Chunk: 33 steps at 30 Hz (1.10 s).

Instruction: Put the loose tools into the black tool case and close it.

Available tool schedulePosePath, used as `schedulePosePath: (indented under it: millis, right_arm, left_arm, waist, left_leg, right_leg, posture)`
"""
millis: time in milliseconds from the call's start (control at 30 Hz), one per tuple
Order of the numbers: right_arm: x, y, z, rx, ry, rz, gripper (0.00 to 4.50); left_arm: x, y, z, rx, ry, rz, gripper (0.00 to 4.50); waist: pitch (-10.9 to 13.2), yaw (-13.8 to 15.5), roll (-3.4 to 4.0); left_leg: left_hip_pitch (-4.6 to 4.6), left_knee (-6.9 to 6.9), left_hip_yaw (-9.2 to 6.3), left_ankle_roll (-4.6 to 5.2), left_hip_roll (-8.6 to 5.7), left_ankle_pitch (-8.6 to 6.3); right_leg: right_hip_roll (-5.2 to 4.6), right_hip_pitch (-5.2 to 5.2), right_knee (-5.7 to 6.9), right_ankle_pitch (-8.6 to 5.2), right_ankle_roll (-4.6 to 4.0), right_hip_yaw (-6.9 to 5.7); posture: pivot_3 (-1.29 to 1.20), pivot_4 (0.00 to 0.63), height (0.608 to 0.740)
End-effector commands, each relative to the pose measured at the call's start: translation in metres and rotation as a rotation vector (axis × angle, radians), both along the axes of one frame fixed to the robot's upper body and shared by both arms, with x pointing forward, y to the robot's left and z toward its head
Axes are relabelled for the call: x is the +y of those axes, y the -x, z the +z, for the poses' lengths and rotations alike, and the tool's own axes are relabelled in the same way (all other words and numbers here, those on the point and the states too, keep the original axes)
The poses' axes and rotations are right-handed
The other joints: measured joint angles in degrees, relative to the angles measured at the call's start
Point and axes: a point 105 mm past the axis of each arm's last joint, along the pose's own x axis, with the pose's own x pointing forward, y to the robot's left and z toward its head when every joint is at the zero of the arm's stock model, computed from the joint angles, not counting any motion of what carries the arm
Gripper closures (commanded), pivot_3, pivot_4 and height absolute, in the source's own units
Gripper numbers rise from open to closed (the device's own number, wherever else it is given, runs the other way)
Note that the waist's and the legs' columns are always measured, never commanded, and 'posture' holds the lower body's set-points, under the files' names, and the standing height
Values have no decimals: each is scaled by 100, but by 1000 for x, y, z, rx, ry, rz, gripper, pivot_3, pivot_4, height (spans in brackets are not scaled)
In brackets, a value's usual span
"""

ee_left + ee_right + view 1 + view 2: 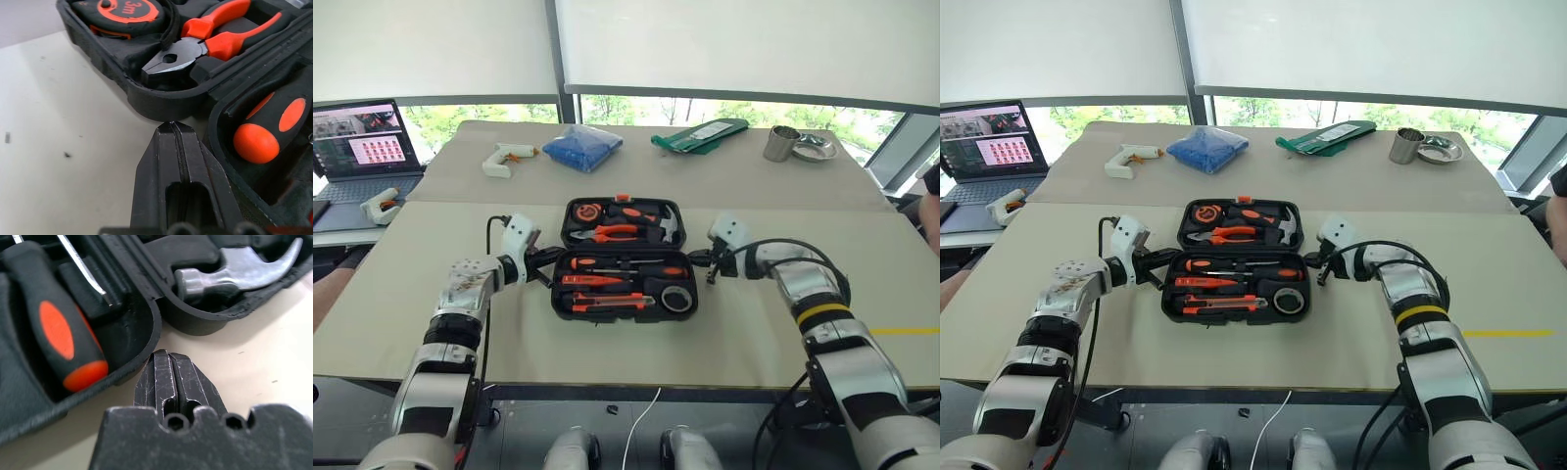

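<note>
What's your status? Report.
Left gripper and right gripper shut, empty, at hinge ends. Black hard-plastic tool case open, tools seated. Nothing blocking.

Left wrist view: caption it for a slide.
Shut left gripper at the hinge notch of the open case, beside pliers and tape measure.

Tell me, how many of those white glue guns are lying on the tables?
2. One glue gun lies on the far table, left of the blue bag. The other glue gun lies by the laptop at the left edge.
</note>
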Motion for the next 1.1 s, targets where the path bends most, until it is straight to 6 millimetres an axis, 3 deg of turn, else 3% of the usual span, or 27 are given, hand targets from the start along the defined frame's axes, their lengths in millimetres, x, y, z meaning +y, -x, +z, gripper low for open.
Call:
schedulePosePath:
  millis: [33,167,433,600,633,733,833,900,967,1033,1100]
  right_arm:
    - [15,16,17,-32,-43,110,4474]
    - [3,35,12,17,-45,92,4474]
    - [-27,44,4,78,-24,-6,4474]
    - [-30,57,8,227,-111,-32,4474]
    - [-32,57,11,232,-116,-43,4201]
    - [-38,59,23,208,-110,-54,3398]
    - [-43,60,40,228,-171,-83,2288]
    - [-50,55,56,290,-244,-197,1598]
    - [-59,52,57,396,-204,-346,908]
    - [-58,53,55,509,-141,-415,226]
    - [-47,51,60,576,-157,-422,52]
  left_arm:
    - [-27,14,-3,0,-11,-144,4500]
    - [-37,28,-7,6,-26,-193,4500]
    - [-51,40,-8,22,-38,-249,4500]
    - [-33,32,0,2,-102,-202,4500]
    - [-26,29,8,-9,-77,-178,4500]
    - [-8,31,21,24,-47,-156,3818]
    - [10,39,24,144,-52,-132,2641]
    - [26,42,26,269,-44,-55,1821]
    - [34,37,33,314,-9,28,1082]
    - [33,26,42,351,52,125,331]
    - [22,19,50,400,143,154,92]
  waist:
    - [0,4,0]
    - [0,29,0]
    - [0,105,-1]
    - [0,121,0]
    - [0,120,-1]
    - [2,85,-4]
    - [2,46,-4]
    - [3,12,-4]
    - [11,16,-3]
    - [15,46,-2]
    - [17,77,-5]
  left_leg:
    - [0,-2,-3,0,0,0]
    - [-1,0,-18,7,-1,-7]
    - [0,13,-31,21,-7,-16]
    - [1,16,-35,21,-6,-15]
    - [1,15,-35,21,-6,-15]
    - [-2,14,-35,20,-6,-15]
    - [-1,14,-36,18,-4,-14]
    - [0,13,-38,18,-2,-13]
    - [0,15,-38,15,2,-12]
    - [0,18,-40,14,0,-6]
    - [0,18,-47,15,2,-2]
  right_leg:
    - [-1,1,1,0,0,0]
    - [-4,2,-4,-2,4,3]
    - [-15,8,-2,-3,10,3]
    - [-14,7,1,-3,8,3]
    - [-13,5,1,-2,8,5]
    - [-9,0,2,-3,7,4]
    - [-6,-1,4,-3,6,4]
    - [-7,0,5,-3,7,6]
    - [-7,-4,11,-3,7,11]
    - [-10,-6,14,-3,7,12]
    - [-10,-4,13,-3,6,6]
  posture:
    - [0,150,739]
    - [0,150,739]
    - [0,150,739]
    - [0,150,739]
    - [0,150,739]
    - [0,150,739]
    - [0,150,739]
    - [0,150,739]
    - [0,150,739]
    - [0,150,739]
    - [0,150,739]
